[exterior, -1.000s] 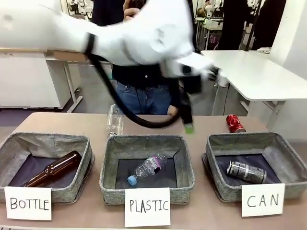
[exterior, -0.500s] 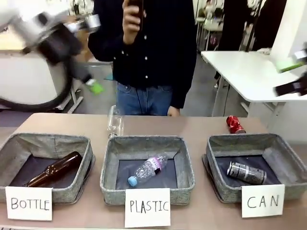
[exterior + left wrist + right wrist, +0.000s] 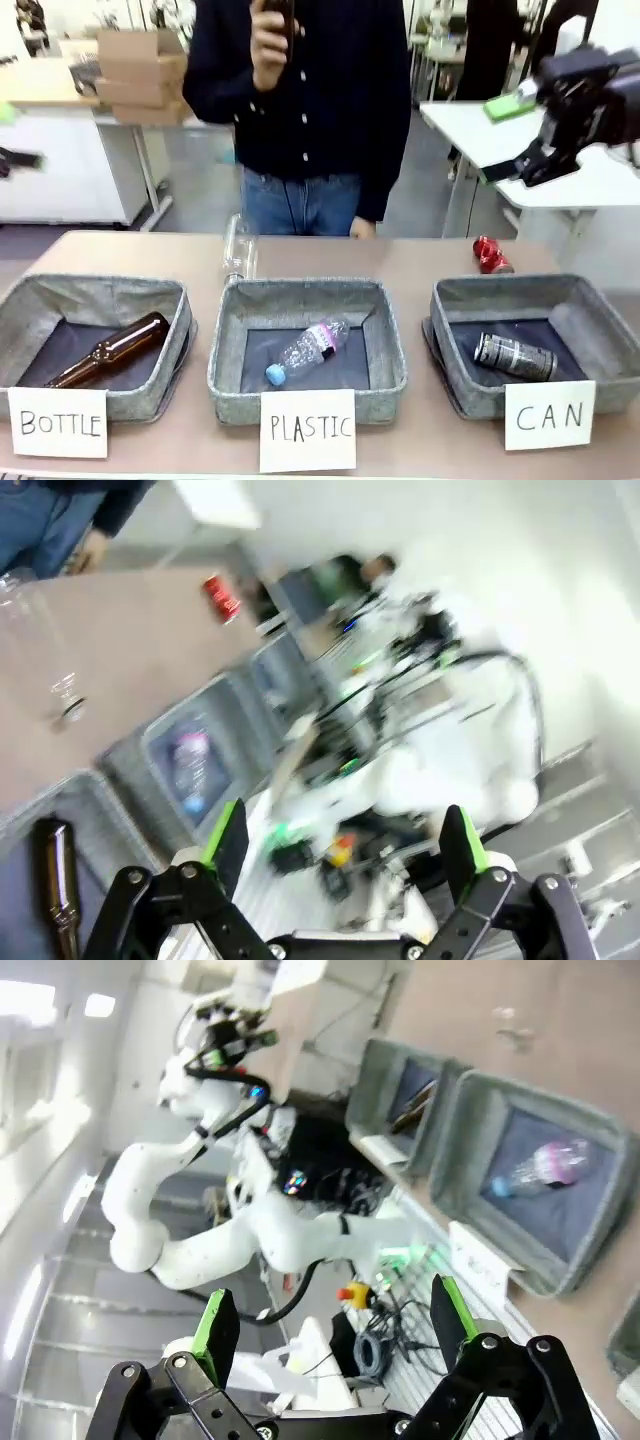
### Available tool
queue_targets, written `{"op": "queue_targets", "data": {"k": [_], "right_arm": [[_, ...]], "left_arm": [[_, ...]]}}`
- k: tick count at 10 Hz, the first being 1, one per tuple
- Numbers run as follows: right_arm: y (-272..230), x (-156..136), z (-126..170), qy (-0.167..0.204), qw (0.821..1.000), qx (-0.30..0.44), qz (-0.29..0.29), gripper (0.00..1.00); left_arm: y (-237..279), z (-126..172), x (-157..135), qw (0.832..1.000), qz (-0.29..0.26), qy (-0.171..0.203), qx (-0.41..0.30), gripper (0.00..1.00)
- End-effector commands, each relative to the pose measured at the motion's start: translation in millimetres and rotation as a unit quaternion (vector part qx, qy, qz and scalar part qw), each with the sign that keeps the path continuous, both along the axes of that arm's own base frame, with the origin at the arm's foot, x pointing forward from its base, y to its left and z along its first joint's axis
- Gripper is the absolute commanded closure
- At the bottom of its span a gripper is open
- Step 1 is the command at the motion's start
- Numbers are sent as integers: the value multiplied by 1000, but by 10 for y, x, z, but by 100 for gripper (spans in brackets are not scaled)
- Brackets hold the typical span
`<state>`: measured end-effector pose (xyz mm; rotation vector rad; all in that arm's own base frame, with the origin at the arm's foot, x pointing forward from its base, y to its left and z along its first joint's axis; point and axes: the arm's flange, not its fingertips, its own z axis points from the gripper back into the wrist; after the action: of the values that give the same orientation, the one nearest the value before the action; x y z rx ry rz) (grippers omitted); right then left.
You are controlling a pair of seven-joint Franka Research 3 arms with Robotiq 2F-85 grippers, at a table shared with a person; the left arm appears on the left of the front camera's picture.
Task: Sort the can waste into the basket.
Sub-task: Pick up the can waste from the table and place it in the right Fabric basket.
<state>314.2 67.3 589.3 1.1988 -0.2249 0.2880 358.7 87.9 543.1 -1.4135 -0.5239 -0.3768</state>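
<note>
A table holds 3 grey fabric baskets in a row, each fronted by a handwritten card. The right basket (image 3: 600, 340), carded "CAN", already contains the dark can (image 3: 514, 357), lying on its side on the dark lining. The red can (image 3: 490, 257) lies on the table just behind that basket's far rim, on the person's side, touching nothing else.

The middle basket (image 3: 385, 345), carded "PLASTIC", holds a clear plastic bottle (image 3: 306, 352); the left one (image 3: 170, 305), carded "BOTTLE", holds a brown glass bottle (image 3: 110, 349). Another clear bottle (image 3: 238, 250) lies on the table behind the middle basket. A person (image 3: 300, 90) in a dark shirt stands at the far side.

The right gripper (image 3: 520, 135) hangs high above the table's right end, fingers spread wide and empty, as its wrist view confirms. The left gripper (image 3: 340, 845) is barely visible at the front view's left edge; its wrist view shows the fingers wide apart, holding nothing.

The red can looks light, thin-walled and dented, so it will likely crush or roll under pressure. A gentle pinch across the middle of its body seems the safest hold.
</note>
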Motion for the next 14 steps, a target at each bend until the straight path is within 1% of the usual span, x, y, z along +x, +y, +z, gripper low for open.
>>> {"op": "queue_targets", "data": {"k": [1,10,11,12,13,14], "right_arm": [[85,-70,36,-3,1000,16,24,0],[85,-70,36,-3,1000,16,24,0],[63,-70,28,0,1000,4,21,0],[35,48,228,-26,943,-285,-169,0],[55,320,203,-32,869,-445,-216,0],[-26,586,133,-36,793,-550,-259,0]], "left_arm": [[-254,131,-87,997,-16,-29,71,0],[-254,131,-87,997,-16,-29,71,0],[-254,131,-87,997,-16,-29,71,0],[-254,131,-87,997,-16,-29,71,0],[-254,131,-87,997,-16,-29,71,0],[-254,131,-87,997,-16,-29,71,0]]}}
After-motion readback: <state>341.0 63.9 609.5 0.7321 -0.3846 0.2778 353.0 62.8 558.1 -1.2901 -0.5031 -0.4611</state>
